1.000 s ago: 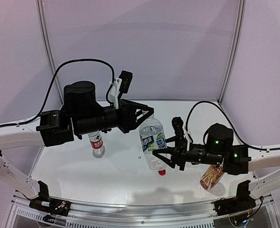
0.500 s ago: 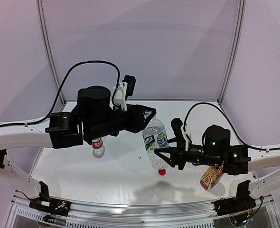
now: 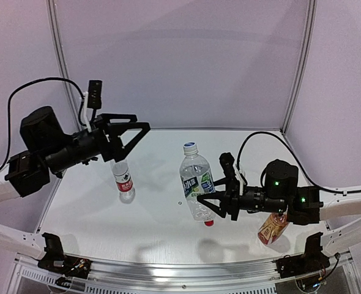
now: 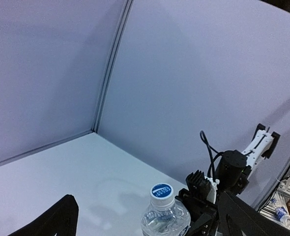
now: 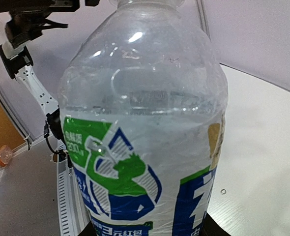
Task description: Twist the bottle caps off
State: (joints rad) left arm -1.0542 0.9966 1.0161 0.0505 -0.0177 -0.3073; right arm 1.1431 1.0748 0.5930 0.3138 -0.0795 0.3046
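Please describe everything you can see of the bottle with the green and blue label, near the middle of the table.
The bottle is clear thin plastic with a rounded shoulder and a green, blue and white label around its lower half. Its blue-and-white cap is still on the neck. It stands nearly upright, leaning slightly. The right claw grips its lower body from the right side. The open left claw is apart from it, up and to the left.

My top camera looks down from the near edge over the whole tabletop [image 3: 156, 214]. Left wrist looks across it; right wrist hugs the green-blue bottle [image 5: 145, 123], which all three share.
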